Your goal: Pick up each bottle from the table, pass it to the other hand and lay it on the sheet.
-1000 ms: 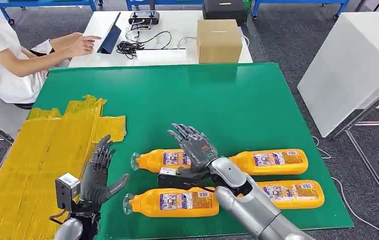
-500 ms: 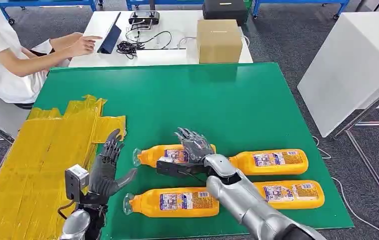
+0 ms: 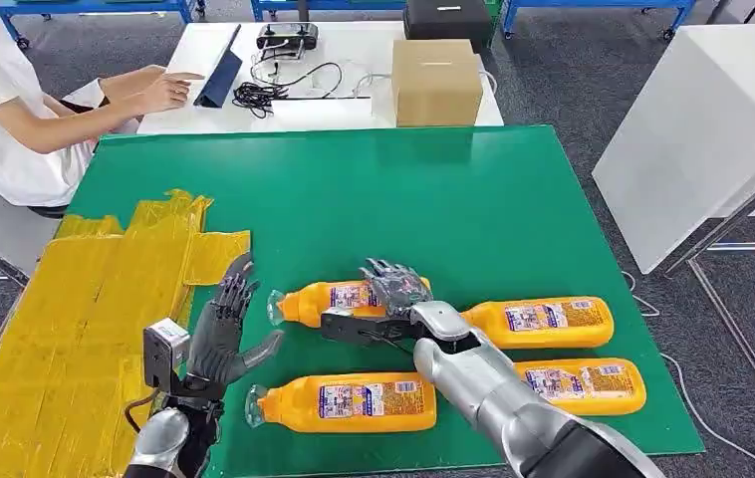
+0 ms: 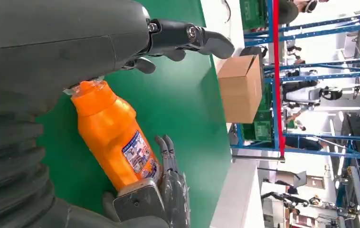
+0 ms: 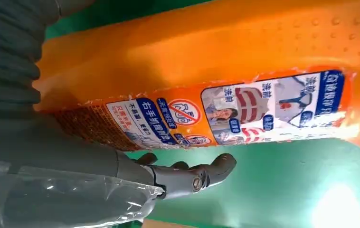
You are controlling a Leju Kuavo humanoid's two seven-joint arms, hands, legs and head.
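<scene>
Several orange bottles lie on the green table. My right hand reaches over the upper left bottle, its fingers open against the body and not yet gripping it. Up close, the labelled bottle presses against the right hand. My left hand is open, fingers spread, just left of that bottle's cap and beside the yellow sheet. From the left wrist, the bottle lies past the left hand. Other bottles lie at the right, front and front right.
A cardboard box stands on the white table beyond the green one, with cables and a tablet beside it. A person sits at the far left, arm stretched toward the tablet. A white panel stands off to the right.
My right hand's fingers have come down onto the upper left bottle, which has shifted slightly away from me. My left hand has moved forward and right toward the bottle's cap.
</scene>
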